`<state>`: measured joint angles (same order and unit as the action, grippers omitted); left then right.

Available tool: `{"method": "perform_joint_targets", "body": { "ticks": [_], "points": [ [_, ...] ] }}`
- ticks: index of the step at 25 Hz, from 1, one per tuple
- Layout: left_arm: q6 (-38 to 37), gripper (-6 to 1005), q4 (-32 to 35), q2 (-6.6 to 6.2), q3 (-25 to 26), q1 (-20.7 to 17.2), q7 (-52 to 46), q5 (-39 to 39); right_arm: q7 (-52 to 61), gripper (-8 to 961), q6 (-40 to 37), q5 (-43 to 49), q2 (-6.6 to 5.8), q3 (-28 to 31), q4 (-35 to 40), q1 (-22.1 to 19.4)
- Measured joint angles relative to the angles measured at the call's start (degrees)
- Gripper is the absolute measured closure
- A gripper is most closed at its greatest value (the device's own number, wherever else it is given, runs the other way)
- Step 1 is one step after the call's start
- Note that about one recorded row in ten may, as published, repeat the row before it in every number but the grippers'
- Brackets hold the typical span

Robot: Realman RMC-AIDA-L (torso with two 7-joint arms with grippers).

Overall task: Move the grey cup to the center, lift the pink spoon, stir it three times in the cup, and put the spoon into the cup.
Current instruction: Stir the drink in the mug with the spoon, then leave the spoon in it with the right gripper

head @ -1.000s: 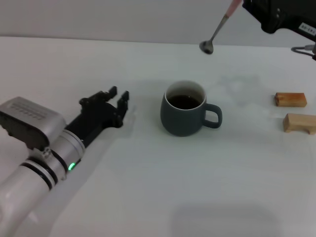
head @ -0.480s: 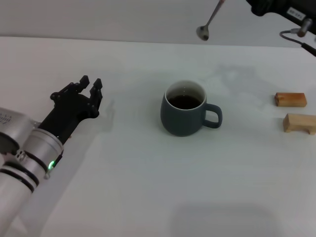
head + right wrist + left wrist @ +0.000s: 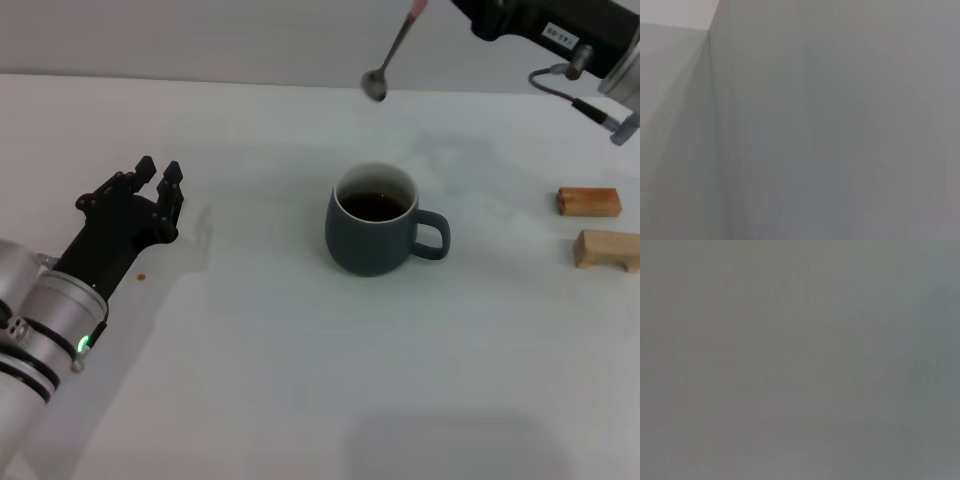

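So, head view: the grey cup (image 3: pixel 374 220) sits upright mid-table, squat blue-grey, white inside, dark brown liquid in it, loop handle on the robot's right side. The pink spoon (image 3: pixel 390 52) hangs in the air above and behind the cup, well clear of its rim, tilted, metal bowl lowest, only a bit of pink handle showing at the top edge. The right gripper (image 3: pixel 470 8) is up at that top edge holding the spoon by the handle; its fingertips are cut off, so only the grip end is seen. Nothing stands between spoon and cup. Below the right arm and to its outer side, two wooden blocks (image 3: pixel 590 203) lie near the table's right edge, one behind the other, apart from the cup. The left gripper (image 3: pixel 158 185) hovers low above the table (image 3: pixel 300 380), well to the left of the cup, fingers spread apart, holding nothing. A tiny brown speck (image 3: pixel 142 278) lies just beside that gripper's body.

Left wrist view: plain grey blur, nothing to tell.

Right wrist view: pale grey surfaces with one faint edge, no objects visible.
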<state>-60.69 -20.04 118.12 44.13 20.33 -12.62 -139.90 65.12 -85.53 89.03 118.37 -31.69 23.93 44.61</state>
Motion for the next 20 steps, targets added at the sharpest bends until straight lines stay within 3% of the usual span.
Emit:
{"method": "perform_joint_targets", "body": {
  "ticks": [10,20],
  "points": [
    [-0.72,698,0.10,0.23,-0.45,-1.85,-0.03,-0.10,15.30,854,4.40,0.58,-2.12,-8.56,0.32,1.58],
    [-1.10,698,0.02,0.29,-0.54,-2.67,-0.03,-0.11,16.49,854,10.05,0.62,-1.56,-13.79,-1.84,0.82]
  ]
}}
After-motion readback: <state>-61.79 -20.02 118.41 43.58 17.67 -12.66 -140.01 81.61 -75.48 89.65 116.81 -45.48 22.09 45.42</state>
